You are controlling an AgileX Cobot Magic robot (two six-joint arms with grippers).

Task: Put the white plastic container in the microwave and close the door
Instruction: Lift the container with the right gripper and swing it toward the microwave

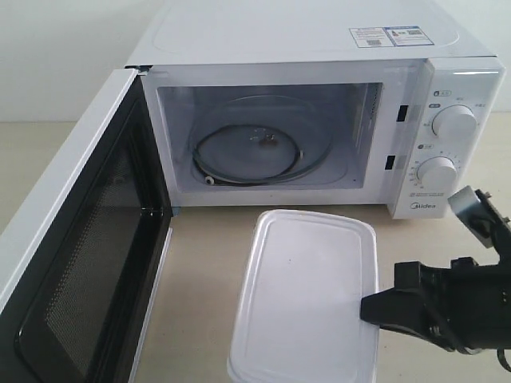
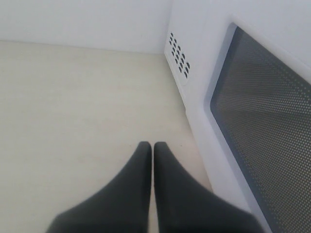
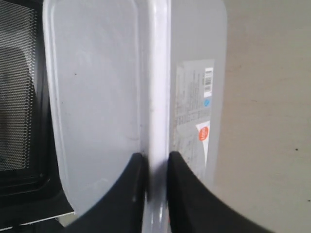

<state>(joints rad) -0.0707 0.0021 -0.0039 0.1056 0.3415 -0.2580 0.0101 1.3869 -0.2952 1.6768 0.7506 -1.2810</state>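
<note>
The white plastic container [image 1: 307, 299] is held over the table in front of the microwave [image 1: 319, 48], lid up. My right gripper [image 1: 369, 307] is shut on the container's right rim; in the right wrist view the rim [image 3: 158, 97] runs between the two black fingers [image 3: 132, 184], with the label [image 3: 194, 104] on the side wall. The door [image 1: 76, 263] stands wide open to the left, its black mesh inner face showing. Inside the cavity lies the glass turntable [image 1: 247, 148]. My left gripper [image 2: 152, 145] is shut on nothing, beside the door's outer face [image 2: 262, 111] over bare table.
Two round dials [image 1: 453, 121] sit on the microwave's right panel, just above and behind my right arm. The open door bounds the container's left side. A sticker [image 1: 390, 36] is on the microwave's top. Vent holes [image 2: 179, 56] show on the microwave's side near my left gripper.
</note>
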